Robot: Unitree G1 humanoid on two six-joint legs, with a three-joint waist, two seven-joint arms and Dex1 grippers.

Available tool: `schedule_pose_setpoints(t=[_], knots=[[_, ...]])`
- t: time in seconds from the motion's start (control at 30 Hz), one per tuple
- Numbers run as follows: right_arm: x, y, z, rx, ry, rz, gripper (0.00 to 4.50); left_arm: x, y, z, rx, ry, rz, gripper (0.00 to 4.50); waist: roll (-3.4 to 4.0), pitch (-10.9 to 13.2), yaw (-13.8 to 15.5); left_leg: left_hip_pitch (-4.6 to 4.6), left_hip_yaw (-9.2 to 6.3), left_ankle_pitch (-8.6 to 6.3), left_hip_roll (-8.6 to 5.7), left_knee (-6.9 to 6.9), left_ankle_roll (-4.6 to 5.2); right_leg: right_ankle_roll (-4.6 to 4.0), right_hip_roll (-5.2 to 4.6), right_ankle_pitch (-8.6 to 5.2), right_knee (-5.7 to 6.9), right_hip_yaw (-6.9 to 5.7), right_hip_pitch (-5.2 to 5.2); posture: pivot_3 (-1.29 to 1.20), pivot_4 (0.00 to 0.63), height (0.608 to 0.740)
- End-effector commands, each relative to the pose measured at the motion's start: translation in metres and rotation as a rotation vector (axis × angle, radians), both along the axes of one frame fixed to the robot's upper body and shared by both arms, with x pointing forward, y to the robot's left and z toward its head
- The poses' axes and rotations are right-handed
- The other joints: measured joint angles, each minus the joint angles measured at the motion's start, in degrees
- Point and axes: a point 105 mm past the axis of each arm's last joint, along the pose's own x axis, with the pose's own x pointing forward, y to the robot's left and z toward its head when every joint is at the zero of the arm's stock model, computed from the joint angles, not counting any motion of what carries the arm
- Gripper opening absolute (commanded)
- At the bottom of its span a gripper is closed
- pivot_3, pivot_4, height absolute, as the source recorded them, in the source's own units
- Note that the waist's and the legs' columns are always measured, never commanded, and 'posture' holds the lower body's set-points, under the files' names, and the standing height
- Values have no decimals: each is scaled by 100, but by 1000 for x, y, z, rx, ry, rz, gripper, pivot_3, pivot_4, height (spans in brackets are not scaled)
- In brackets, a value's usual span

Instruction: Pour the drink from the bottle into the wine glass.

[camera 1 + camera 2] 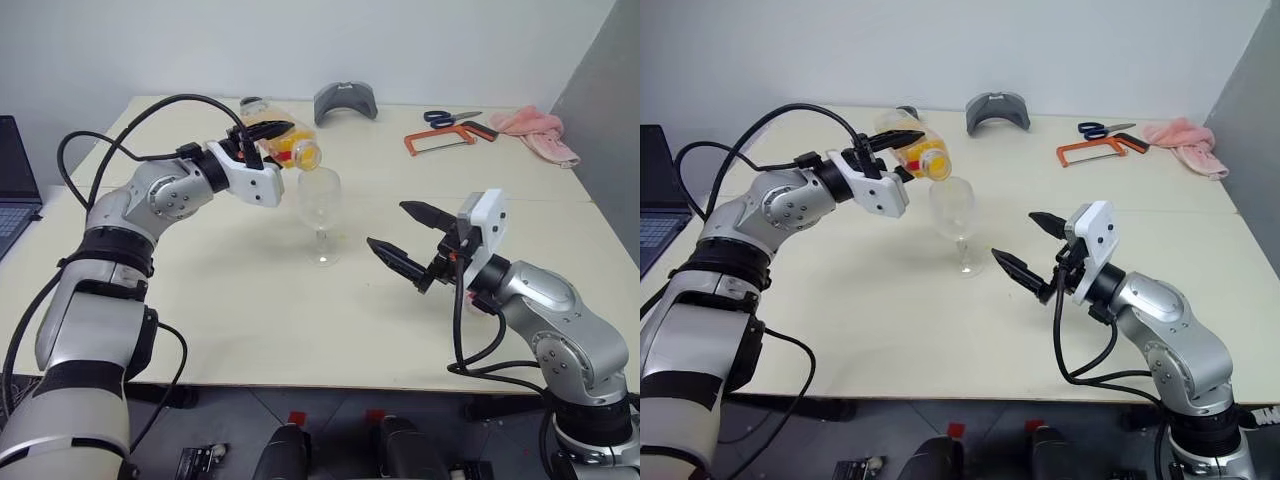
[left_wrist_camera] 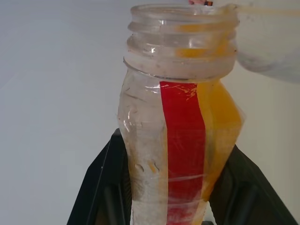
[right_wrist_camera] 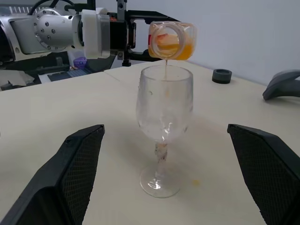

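Right claw (image 1: 405, 240): near right, spread wide, empty, facing wine glass (image 1: 321, 215) at desk (image 1: 250, 310) centre. Left claw (image 1: 262, 146): clamped on bottle (image 1: 283, 146), long axis near level, mouth over rim, drink (image 3: 165, 72) trickling in.

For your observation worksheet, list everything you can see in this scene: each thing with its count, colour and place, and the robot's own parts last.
bottle: one, clear with a red strip, uncapped, tipped mouth-down over the glass
drink: orange-yellow, inside the bottle, a thin stream falling into the glass
wine glass: one, clear, upright mid-table
table: one, cream
hacksaw: one, orange frame, far right of the table
scissors: one pair, blue handles, behind the hacksaw
cloth: one, pink, far right corner
grey curved object: one, far edge
laptop: one, dark, left of the table
dark ring: one, on the table
left gripper: black fingers, shut on the bottle
right gripper: black fingers, open, right of the glass
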Motion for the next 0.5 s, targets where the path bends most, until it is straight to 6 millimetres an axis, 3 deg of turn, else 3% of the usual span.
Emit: schedule_pose_setpoints(t=[0.03,0.5], knots=[[-8,4,7,-6,-59,37,4500,-3,1,22,-9,-78,-7,1670,0,0,-1,1,0,0,-1,0,0,0,0,0,1,0,0,0,150,740],[-8,6,6,1,-44,54,4500,-2,5,24,30,-116,14,1670,0,0,0,0,0,0,0,2,0,0,-1,0,5,0,-1,0,150,740]])
